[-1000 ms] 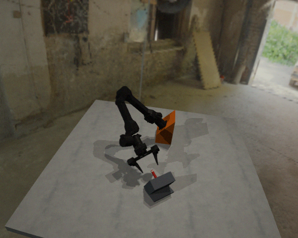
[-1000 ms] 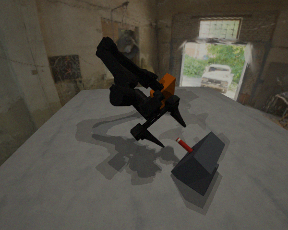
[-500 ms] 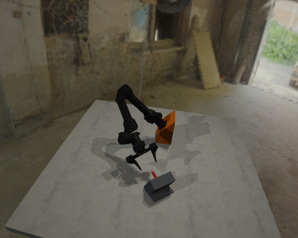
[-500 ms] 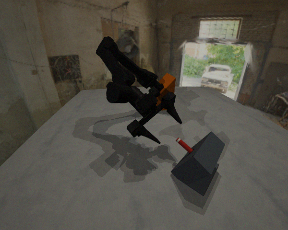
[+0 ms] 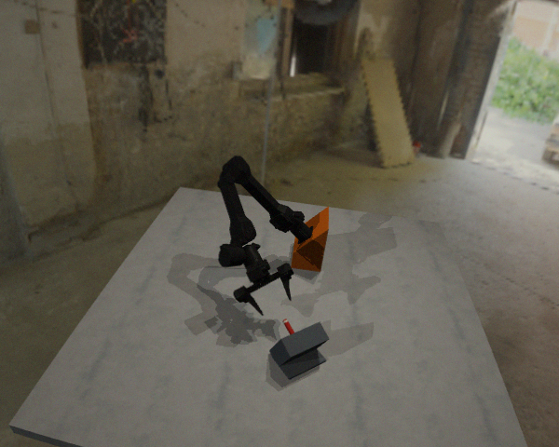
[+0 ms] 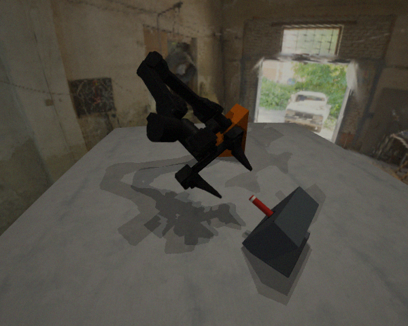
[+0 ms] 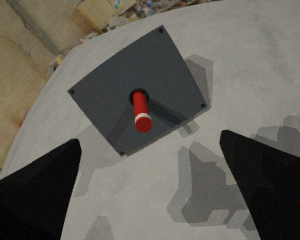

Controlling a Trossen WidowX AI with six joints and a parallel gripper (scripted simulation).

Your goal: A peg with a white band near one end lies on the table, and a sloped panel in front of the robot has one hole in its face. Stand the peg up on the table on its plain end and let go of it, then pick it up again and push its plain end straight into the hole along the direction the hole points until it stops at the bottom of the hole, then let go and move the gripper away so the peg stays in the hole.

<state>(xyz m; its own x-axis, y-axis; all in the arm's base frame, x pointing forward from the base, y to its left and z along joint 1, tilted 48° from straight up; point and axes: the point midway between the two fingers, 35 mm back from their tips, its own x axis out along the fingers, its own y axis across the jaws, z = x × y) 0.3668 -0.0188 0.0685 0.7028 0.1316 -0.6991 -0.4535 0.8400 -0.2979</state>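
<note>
A red peg (image 5: 288, 327) (image 6: 261, 205) (image 7: 142, 110) sticks out of the hole in the dark grey sloped panel (image 5: 301, 344) (image 6: 292, 217) (image 7: 104, 96). Its white-banded end points outward, and its plain end is hidden inside the hole. My gripper (image 5: 274, 305) (image 6: 235, 183) (image 7: 152, 142) is open wide and empty. It hangs above the table, drawn back from the peg's free end and pointing at the panel's face. Nothing touches the peg but the panel.
An orange wedge-shaped block (image 5: 313, 240) (image 6: 239, 119) stands behind my arm near the middle of the grey table (image 5: 126, 360) (image 6: 74, 263). The panel sits toward the table's front, with the table edges well away from it.
</note>
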